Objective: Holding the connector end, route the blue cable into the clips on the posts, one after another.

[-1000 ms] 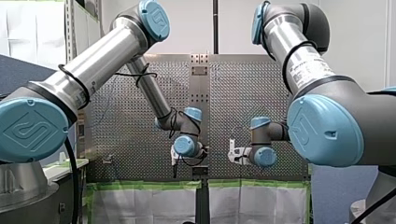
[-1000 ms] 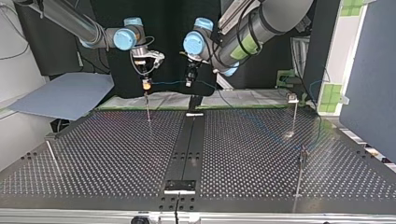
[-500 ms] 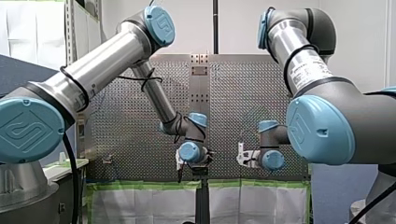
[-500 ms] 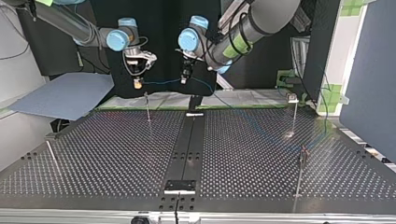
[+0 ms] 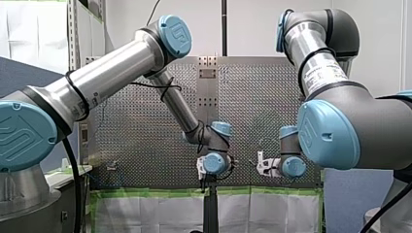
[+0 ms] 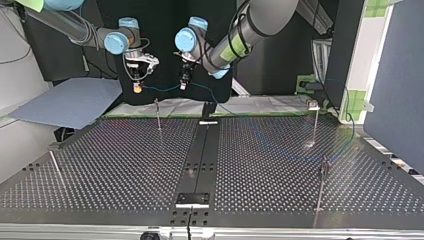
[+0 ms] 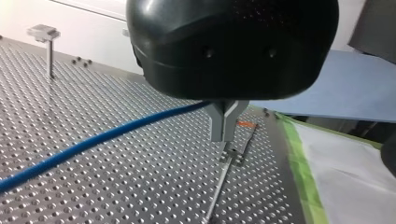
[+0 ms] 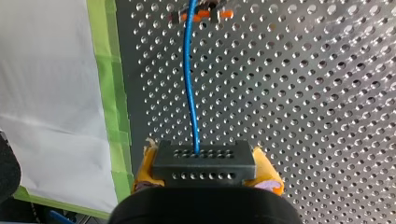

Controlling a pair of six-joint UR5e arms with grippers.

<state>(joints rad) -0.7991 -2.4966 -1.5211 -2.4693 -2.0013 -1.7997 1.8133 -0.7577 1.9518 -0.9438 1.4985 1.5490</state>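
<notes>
The blue cable (image 7: 93, 140) hangs in the air between my two grippers, above the table's far edge in the top view. My left gripper (image 7: 223, 127) has its metal fingers shut on the cable, which trails off to one side of it over the perforated plate. My right gripper (image 8: 204, 173) is shut on the black connector (image 8: 204, 156) between its yellow pads (image 8: 144, 169). From there the cable (image 8: 188, 84) runs ahead past an orange clip (image 8: 201, 15) to my left gripper. In the top view my right gripper (image 6: 136, 86) is left of my left gripper (image 6: 183, 83), and both are above the nearest post (image 6: 157, 113).
More posts stand on the perforated table (image 6: 125, 165): two at the top view's right (image 6: 315, 122) (image 6: 321, 185) and a leaning one at its left (image 6: 55, 167). A black rail (image 6: 200, 160) runs down the middle. Green tape and white sheeting line the far edge (image 6: 250, 106).
Both grippers have moved together toward the top view's left and slightly up, carrying the cable and connector past the nearest post. Their grips are unchanged.
</notes>
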